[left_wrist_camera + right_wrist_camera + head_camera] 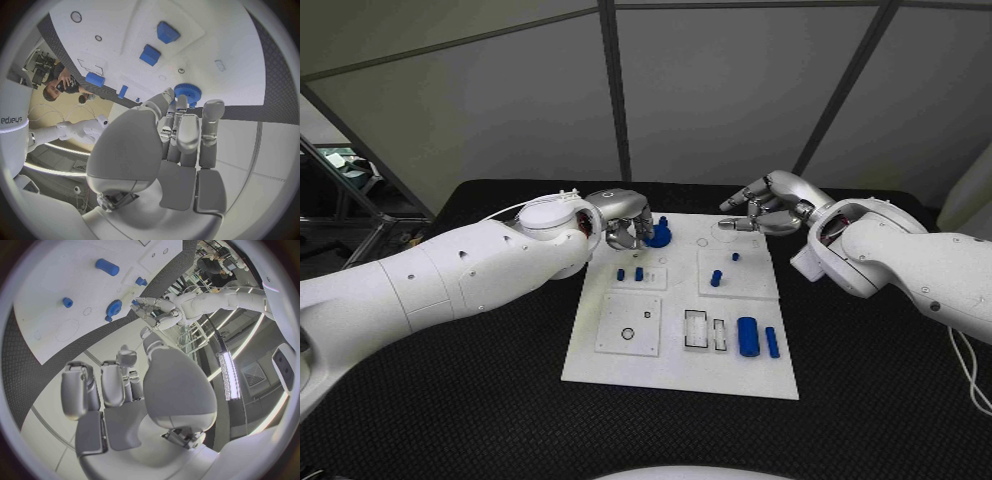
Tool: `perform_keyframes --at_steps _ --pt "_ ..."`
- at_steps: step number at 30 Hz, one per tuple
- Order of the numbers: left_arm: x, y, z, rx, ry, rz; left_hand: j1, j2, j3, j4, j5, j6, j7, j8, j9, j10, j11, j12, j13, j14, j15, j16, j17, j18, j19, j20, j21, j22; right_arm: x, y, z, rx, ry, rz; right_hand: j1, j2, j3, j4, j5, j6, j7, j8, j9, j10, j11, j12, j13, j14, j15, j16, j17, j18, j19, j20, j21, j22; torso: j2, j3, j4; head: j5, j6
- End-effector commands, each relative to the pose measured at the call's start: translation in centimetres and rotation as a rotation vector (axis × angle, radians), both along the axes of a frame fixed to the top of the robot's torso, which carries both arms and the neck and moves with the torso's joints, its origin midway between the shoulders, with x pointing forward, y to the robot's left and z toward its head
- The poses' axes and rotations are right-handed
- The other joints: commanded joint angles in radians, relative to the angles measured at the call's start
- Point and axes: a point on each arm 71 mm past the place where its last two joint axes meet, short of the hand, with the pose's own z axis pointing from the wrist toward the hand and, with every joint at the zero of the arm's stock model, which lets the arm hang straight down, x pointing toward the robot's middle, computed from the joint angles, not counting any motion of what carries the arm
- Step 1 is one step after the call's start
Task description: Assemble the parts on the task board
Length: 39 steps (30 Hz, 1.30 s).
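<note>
The white task board (pixel 678 365) lies in the middle of the table. A blue gear (pixel 659 237) stands at its far edge, and my left hand (pixel 623 221) holds a small blue piece beside it with its fingertips. In the left wrist view the gear (pixel 186 92) sits just beyond the fingertips (pixel 213 107) of that hand (pixel 179 137). My right hand (pixel 770 203) hovers over the board's far right corner, fingers loosely bent and apart, holding nothing. In the right wrist view that hand (pixel 119 385) is above the table, with the gear (pixel 113 309) and my left hand (pixel 148 305) beyond it.
Two small blue pegs (pixel 629 273) stand on the board's left part, and two more blue pieces (pixel 734 256) (pixel 715 279) on the right part. A blue cylinder (pixel 749 336) and a thin blue bar (pixel 772 342) lie near the front right. Black table (pixel 459 400) surrounds the board.
</note>
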Motion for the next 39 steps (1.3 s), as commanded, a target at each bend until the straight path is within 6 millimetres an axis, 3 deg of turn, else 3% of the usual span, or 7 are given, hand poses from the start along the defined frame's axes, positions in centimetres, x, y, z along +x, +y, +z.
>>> perform_keyframes --at_steps 1,39 --pt "0.0 0.5 -0.2 0.009 0.046 0.020 -0.018 -0.002 0.005 0.002 -0.007 0.006 -0.001 0.003 0.000 0.007 0.004 0.001 -0.001 0.006 0.000 0.003 -0.003 0.016 0.004 -0.001 0.001 -0.001 0.0 0.0 0.1 0.000 -0.005 0.007 -0.007 0.006 -0.001 -0.001 0.005 0.005 0.000 -0.003 -0.001 0.009 0.000 0.004 0.001 0.032 -0.006 -0.002 0.001 0.015 0.001 -0.009 -0.004 0.075 0.001 0.0002 -0.0011 0.002 -0.001" --pt "-0.1 1.4 -1.2 0.052 0.112 0.037 -0.031 -0.006 0.005 0.005 -0.013 0.005 -0.002 -0.001 -0.002 0.005 0.004 -0.004 -0.003 0.004 0.001 0.001 -0.010 0.018 -0.003 -0.001 -0.004 -0.004 0.0 0.1 0.1 0.000 -0.003 0.007 -0.007 0.006 -0.001 -0.001 0.005 0.005 0.000 -0.003 -0.001 0.009 0.000 0.004 0.001 0.032 -0.006 -0.002 0.001 0.015 0.001 -0.009 -0.004 0.075 0.002 0.0003 -0.0030 0.006 -0.009"
